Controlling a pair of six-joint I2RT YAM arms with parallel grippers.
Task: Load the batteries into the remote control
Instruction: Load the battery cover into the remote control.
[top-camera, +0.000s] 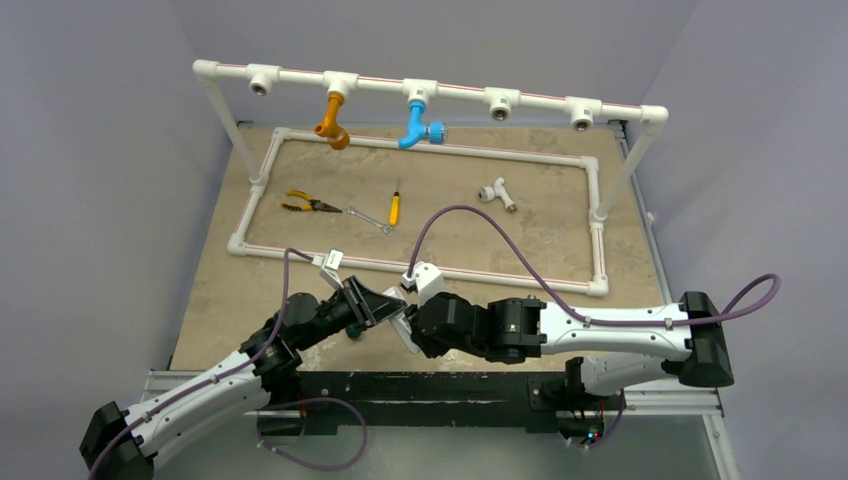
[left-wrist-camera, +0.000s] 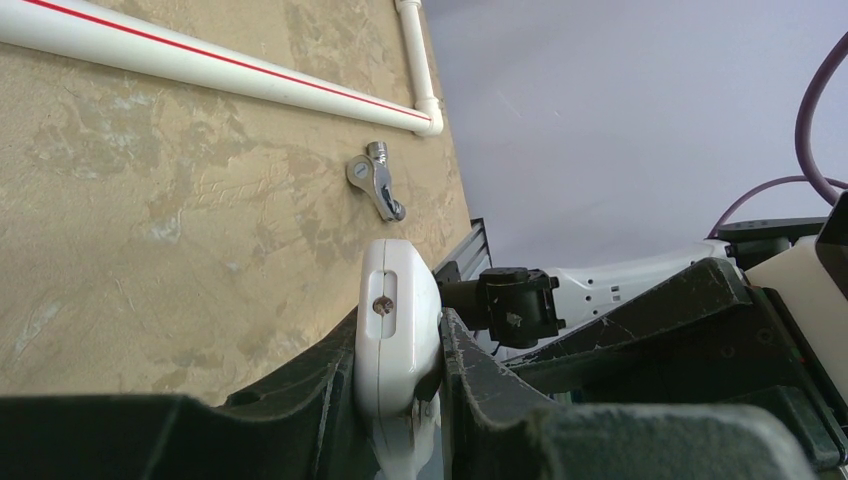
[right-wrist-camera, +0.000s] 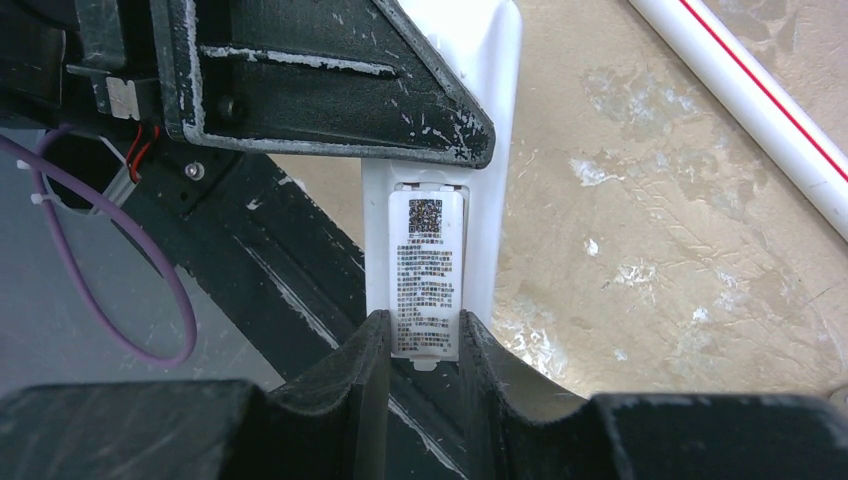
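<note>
- Remote control (left-wrist-camera: 398, 290) is held up off the tabletop (top-camera: 450, 170), low in the middle of the top view where the two arms meet, so both can work on it at once
- Left gripper (left-wrist-camera: 400, 330) is pressed together on the handset's front and back faces, which shows edge-on at the bottom centre of its wrist view; gripping this way leaves only part of the back free for the other arm
- Right gripper (right-wrist-camera: 425, 338) pinches the lower end of the battery cover (right-wrist-camera: 425, 260), the labelled panel at the centre of its wrist view, with one finger on each side edge of the panel
- That cover is out of its seat at the lower end, so the bay no longer looks closed; the step in hand is most likely getting the cover off, and loading has not begun
- One black finger of the left gripper crosses the back just above the cover's top edge, so the panel probably has to come away toward the bottom of the frame or lift outward, not slide upward
- No batteries show in any view, so where they wait cannot be told
- Pliers (top-camera: 305, 205), screwdriver (top-camera: 394, 208) and pipe fitting (top-camera: 497, 192) lie well apart in the upper half of the top view, inside the white pipe frame (top-camera: 420, 262), out of the arms' way
</note>
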